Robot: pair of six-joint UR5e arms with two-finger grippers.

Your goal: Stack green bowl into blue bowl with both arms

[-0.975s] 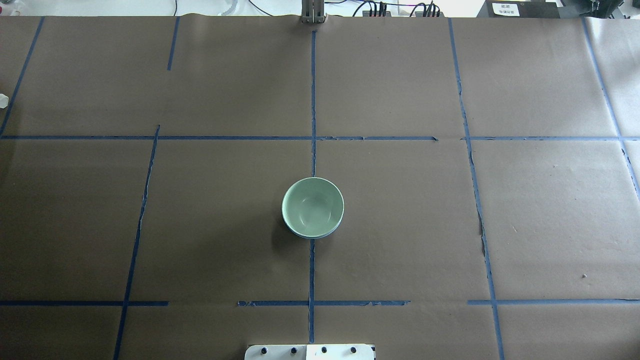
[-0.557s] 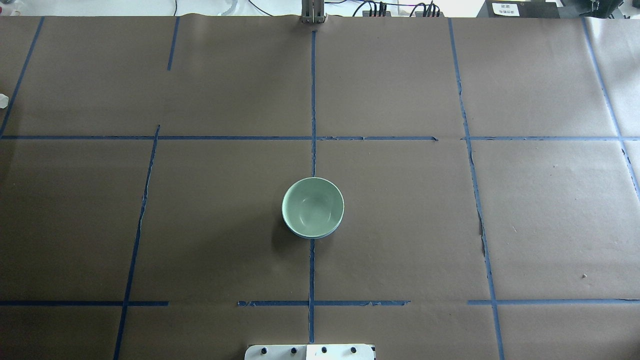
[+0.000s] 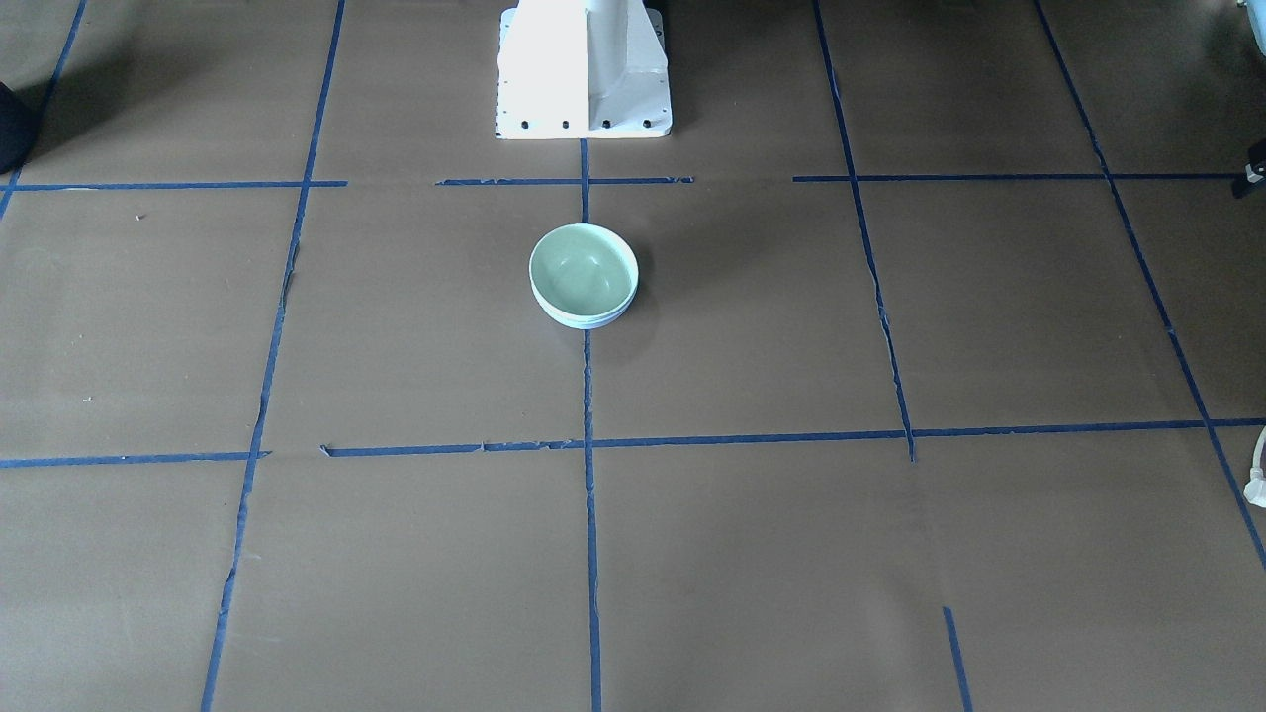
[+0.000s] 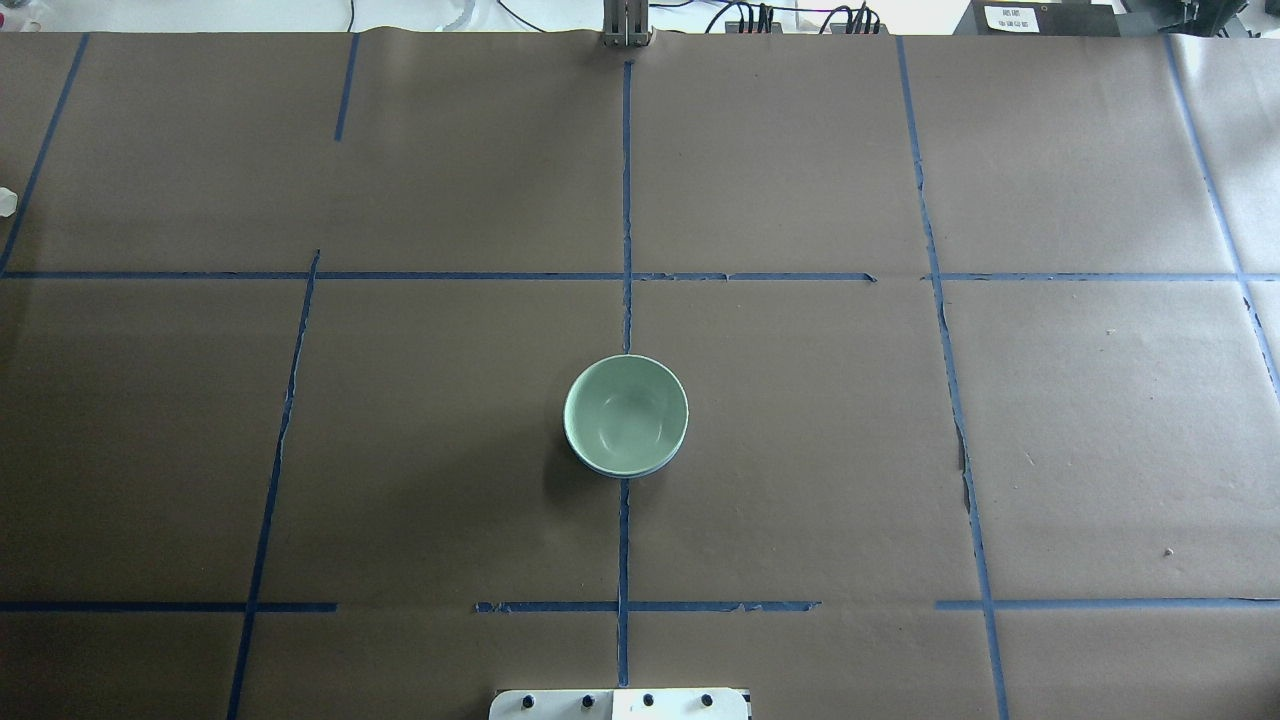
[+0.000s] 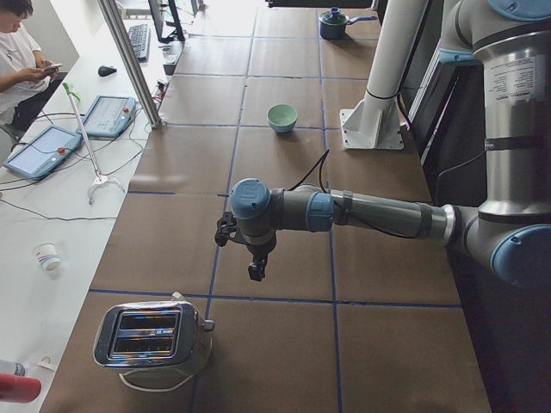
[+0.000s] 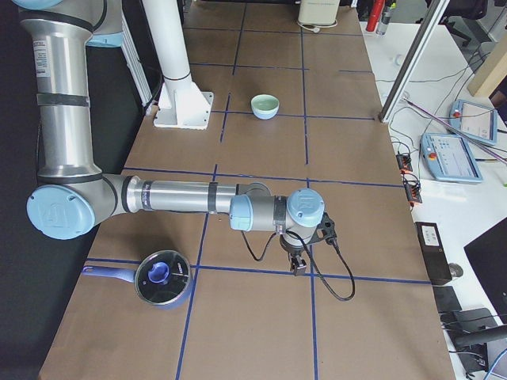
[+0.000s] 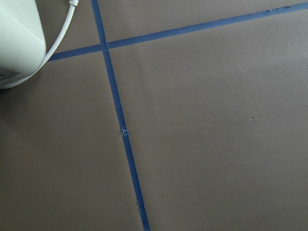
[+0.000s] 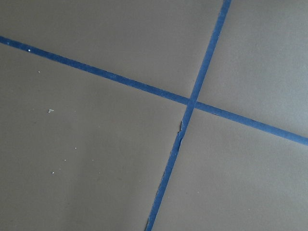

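The green bowl (image 4: 625, 412) sits nested inside the blue bowl (image 4: 603, 469), whose rim only shows as a thin edge under it, at the table's middle on a blue tape line. The stack also shows in the front view (image 3: 582, 269), the left view (image 5: 281, 115) and the right view (image 6: 265, 104). My left gripper (image 5: 256, 268) hangs over the table's left end, far from the bowls. My right gripper (image 6: 298, 265) hangs over the right end. Both show only in side views, and both are open. The wrist views show brown paper and tape, and the left one also a corner of the toaster and its white cord.
A chrome toaster (image 5: 155, 335) stands at the table's left end, close to the left gripper. A lidded blue pot (image 6: 162, 277) stands at the right end near the right arm. The white pedestal base (image 3: 584, 69) stands behind the bowls. A person (image 5: 17, 52) sits beside the table.
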